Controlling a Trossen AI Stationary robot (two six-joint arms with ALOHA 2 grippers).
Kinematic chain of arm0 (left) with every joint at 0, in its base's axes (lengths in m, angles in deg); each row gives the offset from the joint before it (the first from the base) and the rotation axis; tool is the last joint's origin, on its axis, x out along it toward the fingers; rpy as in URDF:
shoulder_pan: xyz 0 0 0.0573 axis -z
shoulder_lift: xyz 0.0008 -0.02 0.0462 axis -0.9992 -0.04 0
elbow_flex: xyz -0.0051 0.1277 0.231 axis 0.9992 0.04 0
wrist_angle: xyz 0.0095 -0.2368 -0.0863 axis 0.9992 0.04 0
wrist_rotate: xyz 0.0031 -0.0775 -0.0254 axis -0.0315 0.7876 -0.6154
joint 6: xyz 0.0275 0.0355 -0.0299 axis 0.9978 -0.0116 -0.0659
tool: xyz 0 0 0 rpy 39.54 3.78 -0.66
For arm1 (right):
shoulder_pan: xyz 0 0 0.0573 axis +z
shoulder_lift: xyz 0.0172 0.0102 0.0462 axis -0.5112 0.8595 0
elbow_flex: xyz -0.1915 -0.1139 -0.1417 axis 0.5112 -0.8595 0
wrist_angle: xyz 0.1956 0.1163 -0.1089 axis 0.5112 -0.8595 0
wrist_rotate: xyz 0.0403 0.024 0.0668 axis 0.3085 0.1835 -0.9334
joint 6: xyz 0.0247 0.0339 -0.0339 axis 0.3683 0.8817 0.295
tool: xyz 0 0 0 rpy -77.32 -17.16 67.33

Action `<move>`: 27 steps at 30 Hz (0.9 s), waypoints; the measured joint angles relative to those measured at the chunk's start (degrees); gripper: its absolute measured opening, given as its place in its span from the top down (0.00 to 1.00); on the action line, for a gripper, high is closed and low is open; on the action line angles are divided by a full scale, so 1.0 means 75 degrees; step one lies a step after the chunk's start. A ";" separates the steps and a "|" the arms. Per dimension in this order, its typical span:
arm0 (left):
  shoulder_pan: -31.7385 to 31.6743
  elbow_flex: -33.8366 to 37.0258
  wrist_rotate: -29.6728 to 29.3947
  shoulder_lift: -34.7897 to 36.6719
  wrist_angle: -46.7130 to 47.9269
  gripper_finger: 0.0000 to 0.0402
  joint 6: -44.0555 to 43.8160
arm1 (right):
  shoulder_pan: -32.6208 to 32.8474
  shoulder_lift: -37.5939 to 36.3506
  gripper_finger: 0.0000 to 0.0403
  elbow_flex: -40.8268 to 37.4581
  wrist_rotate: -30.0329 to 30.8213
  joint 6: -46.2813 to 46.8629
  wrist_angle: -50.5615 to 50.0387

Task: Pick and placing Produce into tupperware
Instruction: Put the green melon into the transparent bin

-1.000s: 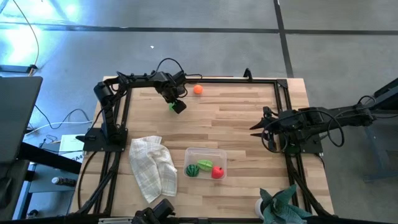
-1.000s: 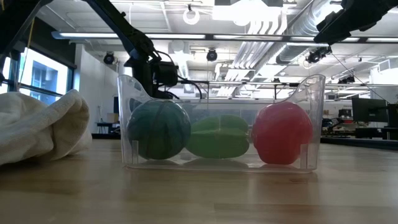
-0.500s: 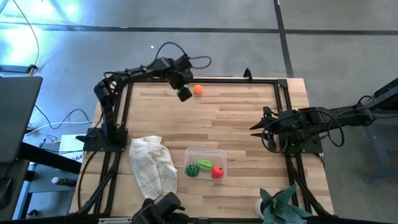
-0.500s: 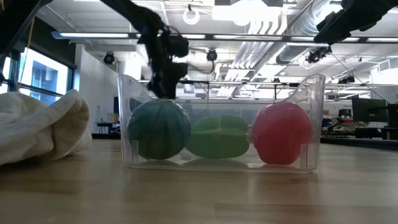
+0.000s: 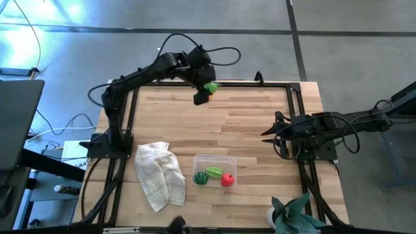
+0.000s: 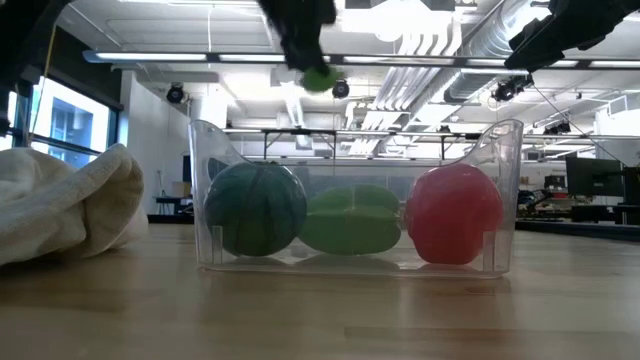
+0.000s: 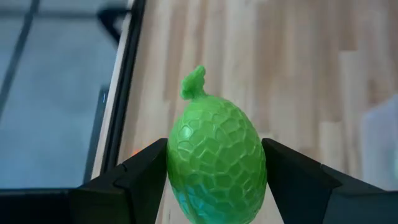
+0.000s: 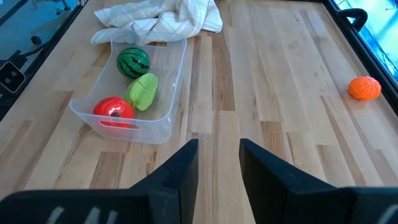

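Wooden table [image 5: 247,130], grey floor [image 5: 325,58] beyond. Left gripper [image 5: 203,92] clamping green fruit [image 7: 214,158], now raised over far edge.

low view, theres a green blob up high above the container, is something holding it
Observer: Yes. The left gripper is shut on a bumpy green fruit, with one of the fingers on each side of it.
Operator: is it over the container
Observer: No. From above, it hangs over the far edge of the table, while the tupperware sits near the near edge.
Operator: anything else out on the wood to pick
Observer: An orange fruit lies on the bare table, well apart from the tupperware.
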 joint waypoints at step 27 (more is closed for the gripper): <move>0.4159 -0.0746 -0.0218 -0.0596 -0.0020 0.41 0.0970 | -0.0001 -0.0002 0.74 0.0000 0.0000 -0.0001 0.0000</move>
